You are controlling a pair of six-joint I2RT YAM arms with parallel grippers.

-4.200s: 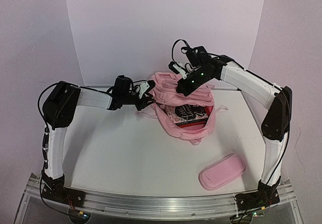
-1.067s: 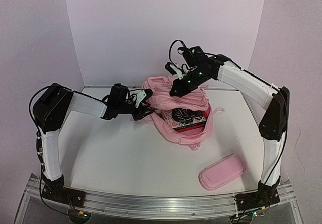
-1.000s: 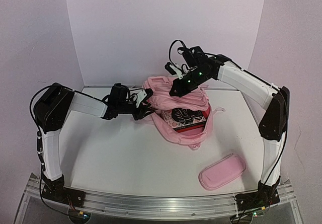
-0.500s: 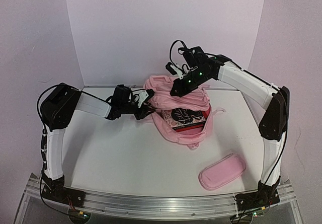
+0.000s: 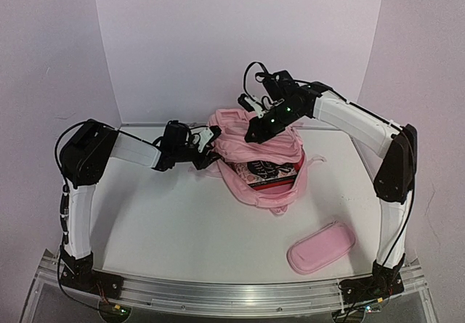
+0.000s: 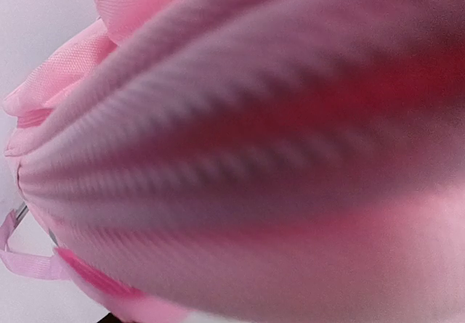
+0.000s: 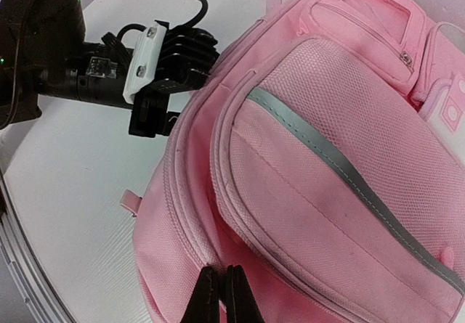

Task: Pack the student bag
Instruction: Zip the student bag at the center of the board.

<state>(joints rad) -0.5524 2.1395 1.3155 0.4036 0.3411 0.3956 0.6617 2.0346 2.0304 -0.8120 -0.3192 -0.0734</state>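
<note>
The student bag (image 5: 270,191), a pink backpack, lies on the white table with its mouth open toward me. A book (image 5: 272,168) with a black-and-white cover and a red edge shows inside. My right gripper (image 5: 254,130) is over the bag's top. In the right wrist view its fingertips (image 7: 221,297) are pinched together on the bag's zip seam (image 7: 190,221). My left gripper (image 5: 208,151) presses against the bag's left side (image 7: 151,120). The left wrist view is filled by blurred pink bag fabric (image 6: 254,156), which hides its fingers.
A small oblong pink pencil case (image 5: 320,247) lies at the front right of the table (image 5: 167,221). A pink strap loop (image 5: 318,159) trails from the bag's right side. White walls close the back and sides.
The right gripper has drifted slightly left with the bag's upper flap. The left arm's elbow has moved right and up, and its gripper has pushed a little closer into the bag.
</note>
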